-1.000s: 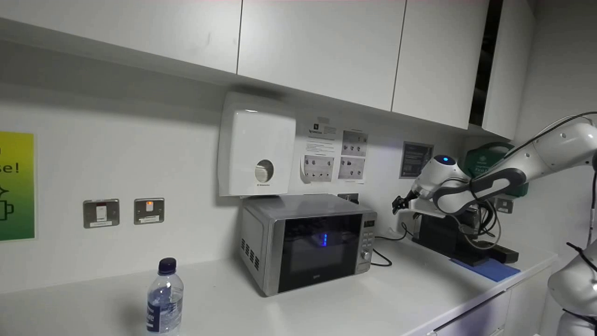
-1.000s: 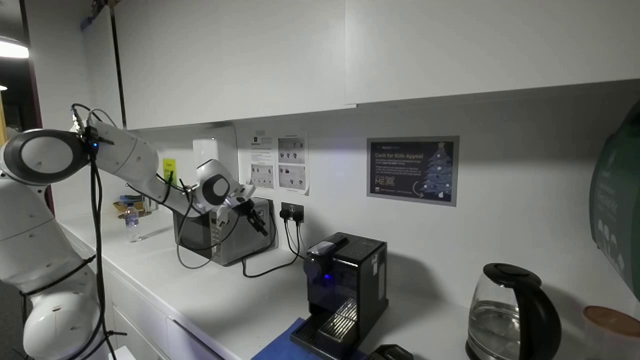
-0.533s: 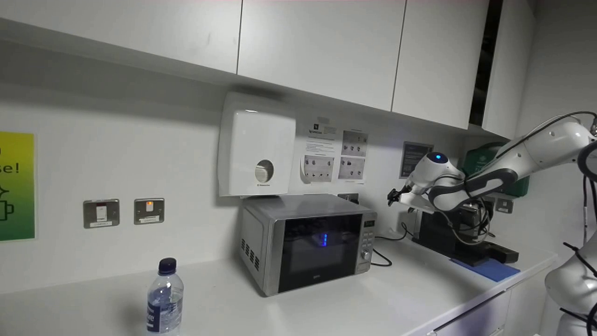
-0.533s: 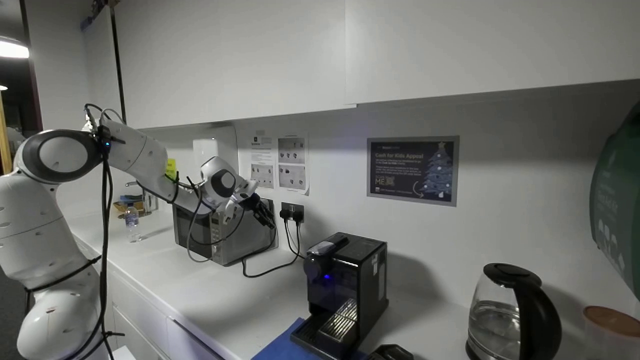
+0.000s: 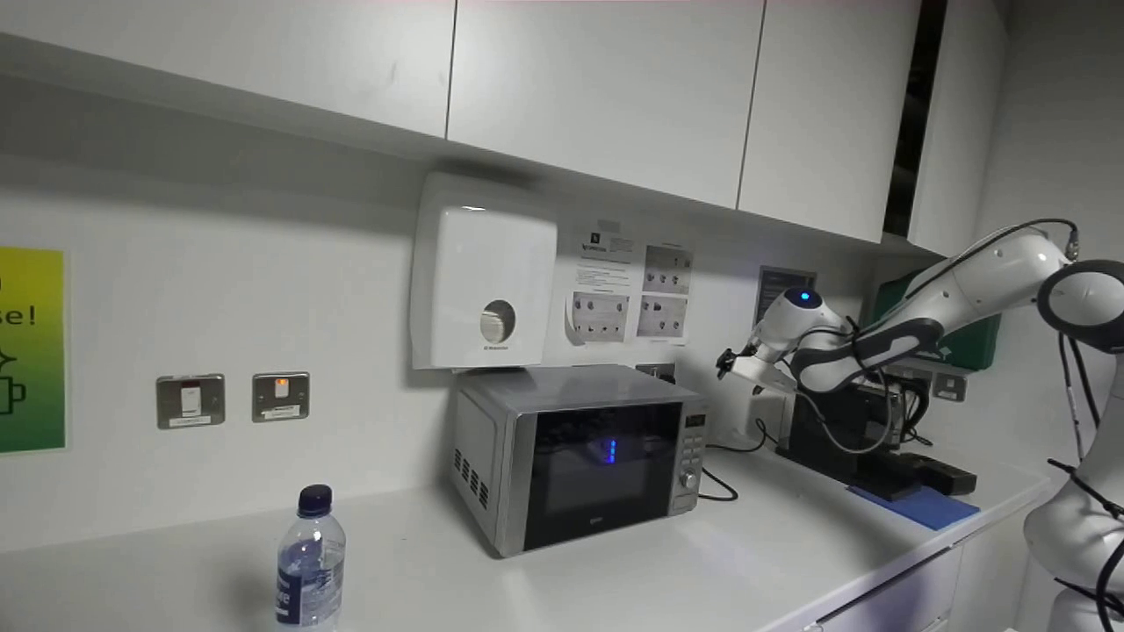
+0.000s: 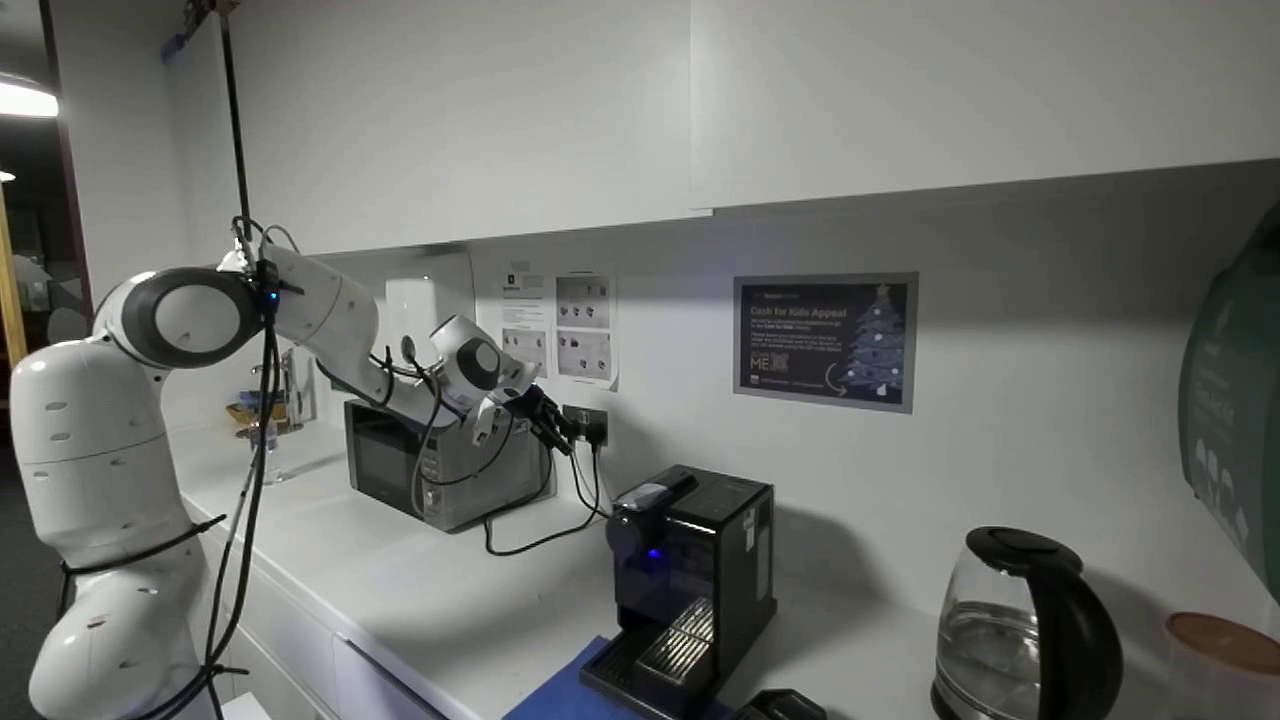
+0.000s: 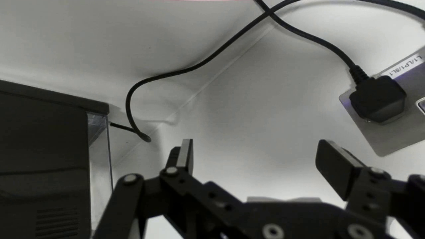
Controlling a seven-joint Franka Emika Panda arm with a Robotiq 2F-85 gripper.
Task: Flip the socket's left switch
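Note:
The wall socket is a metal plate with black plugs, seen in both exterior views (image 5: 648, 369) (image 6: 590, 414). In an exterior view the microwave partly hides it. In the wrist view the socket plate (image 7: 386, 141) is cut off at the right edge. A black plug (image 7: 378, 99) sits in it beside a white printed label (image 7: 403, 66). Only a sliver of a framed part shows at the edge; the switch positions cannot be told. My gripper (image 7: 254, 146) is open and empty, its fingers wide apart over bare wall. In an exterior view my gripper (image 6: 562, 438) overlaps the socket's lower left; contact cannot be told.
The microwave (image 5: 606, 474) stands beside the socket. A black coffee machine (image 6: 700, 560) stands nearer along the counter, and a black cable (image 7: 212, 54) hangs past my gripper. A kettle (image 6: 1000, 630), a water bottle (image 5: 312, 570) and overhead cupboards (image 6: 470, 120) are around.
The arm has moved my gripper towards the wall socket: rightwards and slightly up in an exterior view, leftwards and up in an exterior view. Nothing else has moved.

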